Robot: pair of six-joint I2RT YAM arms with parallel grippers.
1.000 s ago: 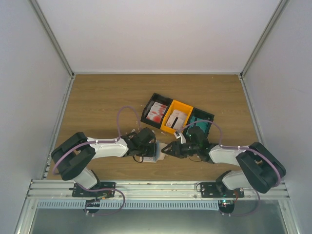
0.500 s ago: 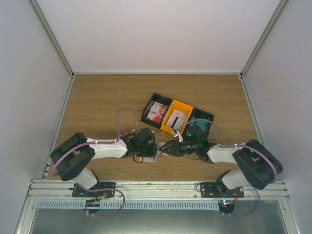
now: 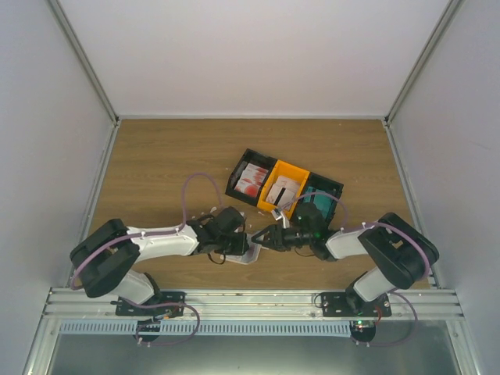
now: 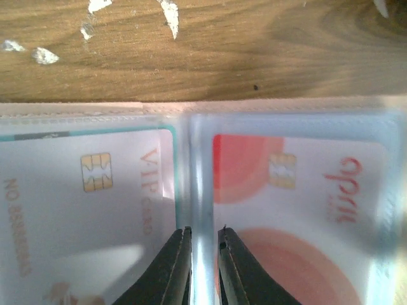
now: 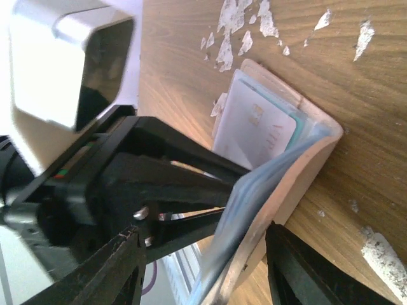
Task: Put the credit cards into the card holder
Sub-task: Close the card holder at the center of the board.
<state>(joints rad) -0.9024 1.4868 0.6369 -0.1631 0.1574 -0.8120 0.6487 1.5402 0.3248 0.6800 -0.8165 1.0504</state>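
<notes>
Wooden table (image 3: 156, 172) under a black-and-orange three-bin tray (image 3: 293, 166), an open card holder (image 5: 305, 171) and white scraps (image 4: 170, 16)

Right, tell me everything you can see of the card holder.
The card holder is a small beige-tan folding wallet, lying open on the wooden table among white scraps. Its inside is clear, glossy plastic sleeves: one holds a teal-edged card with a chip, the next a white card with red blotches. The left hand is slightly open over the fold between them. The right hand stands open astride its edge.
</notes>
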